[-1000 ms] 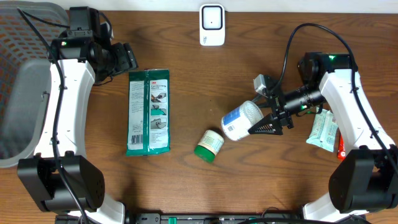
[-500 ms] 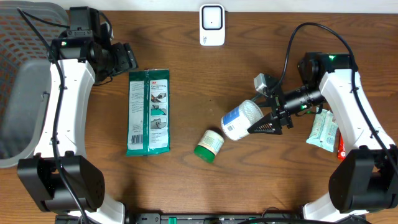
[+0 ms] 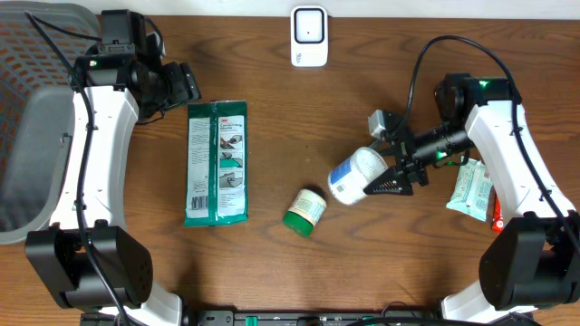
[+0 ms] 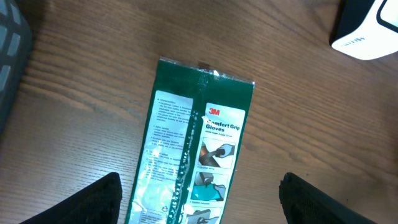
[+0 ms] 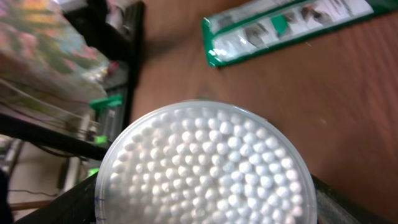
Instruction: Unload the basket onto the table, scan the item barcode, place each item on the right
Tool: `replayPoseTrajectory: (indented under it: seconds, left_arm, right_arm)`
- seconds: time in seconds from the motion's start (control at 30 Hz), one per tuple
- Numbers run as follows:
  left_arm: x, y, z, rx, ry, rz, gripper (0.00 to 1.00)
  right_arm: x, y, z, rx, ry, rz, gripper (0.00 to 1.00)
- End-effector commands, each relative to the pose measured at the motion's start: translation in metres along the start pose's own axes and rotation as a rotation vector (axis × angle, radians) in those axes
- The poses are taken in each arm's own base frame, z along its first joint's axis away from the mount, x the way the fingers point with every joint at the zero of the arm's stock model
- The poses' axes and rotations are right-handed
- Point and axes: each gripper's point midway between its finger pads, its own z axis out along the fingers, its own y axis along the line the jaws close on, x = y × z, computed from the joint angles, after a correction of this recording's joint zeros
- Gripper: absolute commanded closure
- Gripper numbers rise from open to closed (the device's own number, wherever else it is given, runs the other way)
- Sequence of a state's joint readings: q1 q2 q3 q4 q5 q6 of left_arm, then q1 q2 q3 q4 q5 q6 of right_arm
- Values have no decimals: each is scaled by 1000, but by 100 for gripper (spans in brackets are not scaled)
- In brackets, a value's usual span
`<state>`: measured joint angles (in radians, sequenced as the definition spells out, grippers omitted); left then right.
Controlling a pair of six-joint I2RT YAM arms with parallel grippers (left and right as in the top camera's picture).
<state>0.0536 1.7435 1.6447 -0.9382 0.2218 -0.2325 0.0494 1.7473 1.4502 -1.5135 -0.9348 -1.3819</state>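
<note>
we see the right hand (image 3: 373, 177) closed around a round tub of cotton swabs (image 3: 353, 175). the tub is tipped on its side right of the table's (image 3: 272, 100) centre, well apart from the white scanner (image 3: 308, 36) at the far edge. we cannot tell whether it touches the wood. the left hand (image 3: 186, 84) hangs wide and empty over the top end of a green glove pack (image 3: 216, 163). a green-lidded jar (image 3: 304, 211) lies near the tub.

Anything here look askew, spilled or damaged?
The green-lidded jar lies tipped on its side on the table, and the cotton swab tub beside it is also turned sideways. Nothing looks spilled or damaged.
</note>
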Motion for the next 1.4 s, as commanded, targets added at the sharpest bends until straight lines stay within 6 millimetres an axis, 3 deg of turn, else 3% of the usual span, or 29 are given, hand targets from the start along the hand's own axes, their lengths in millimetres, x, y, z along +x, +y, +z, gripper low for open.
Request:
replayPoseTrajectory:
  seconds: [0.0,0.17,0.3,0.5,0.83,0.9,0.93,1.07,1.37]
  left_arm:
    - [1,4,2,-14,5,-2,19]
    - [1,4,2,-14,6,-2,19]
    - [1,4,2,-14,5,-2,19]
    - [1,4,2,-14,5,-2,19]
    - [1,4,2,-13,6,-2,19]
    - [1,4,2,-14,5,-2,19]
    - [1,4,2,-13,5,-2,19]
    - [1,4,2,-14,5,-2,19]
    - [1,4,2,-14,6,-2,19]
  right_arm:
    - [7,-14,-3,64,34,125,92]
    - [35,-61,-4,274,118,426,90]
    - [64,-85,-10,435,201,583,88]
    - [96,-100,-15,575,306,660,85]
    - [115,-113,3,663,352,656,78]
    - [114,-114,6,665,349,646,68]
    - [114,-114,6,664,349,643,59]
    - [109,-116,5,670,343,632,1]
    - [83,-119,-11,703,299,670,1]
